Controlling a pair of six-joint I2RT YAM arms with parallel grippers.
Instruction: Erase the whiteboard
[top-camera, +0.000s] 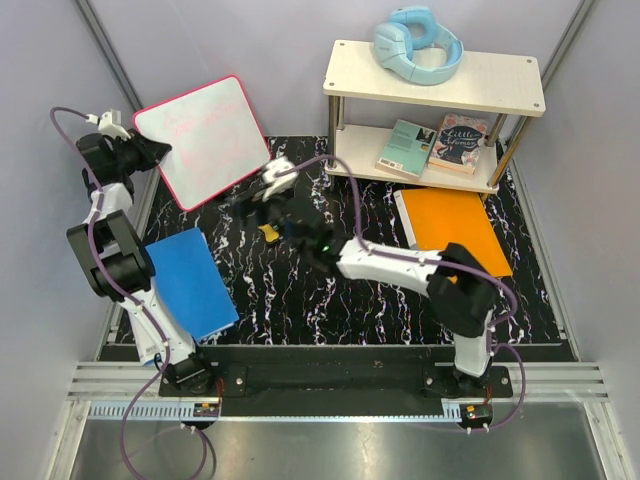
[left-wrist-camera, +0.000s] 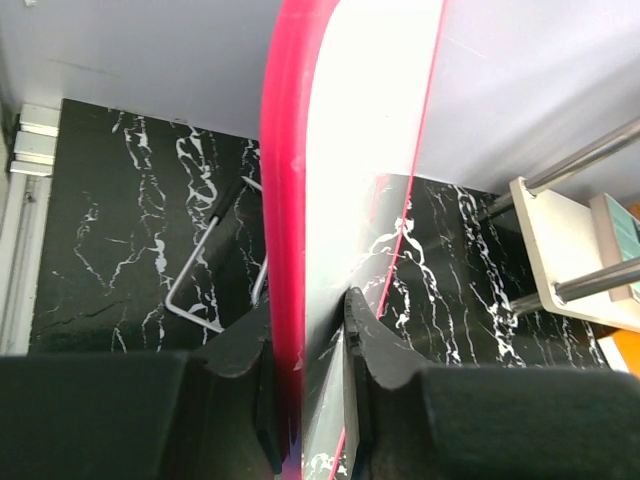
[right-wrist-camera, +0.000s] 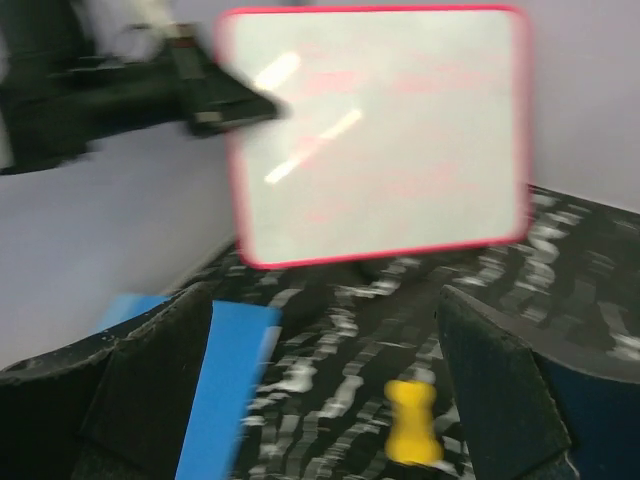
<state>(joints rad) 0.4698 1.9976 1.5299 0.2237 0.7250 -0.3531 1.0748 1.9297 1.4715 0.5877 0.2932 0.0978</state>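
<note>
The left fingers (left-wrist-camera: 375, 345) are clamped on the pink rim of the whiteboard (top-camera: 202, 138), holding it tilted up at the far left of the counter (top-camera: 300, 300). The right fingers (right-wrist-camera: 495, 390) are spread wide and empty above a small yellow block (right-wrist-camera: 413, 422). Gripped by one edge only, the board could twist or slip under wiping pressure.

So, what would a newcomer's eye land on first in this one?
The whiteboard, pink-red rimmed and faintly scribbled, held up at far left with its edge pinched in the left claw. Next, the right claw, open over the marbled black mat with a small yellow object lying close by it. The blue folder at left, the orange folder at right and pale blue headphones atop the shelf add colour.
</note>
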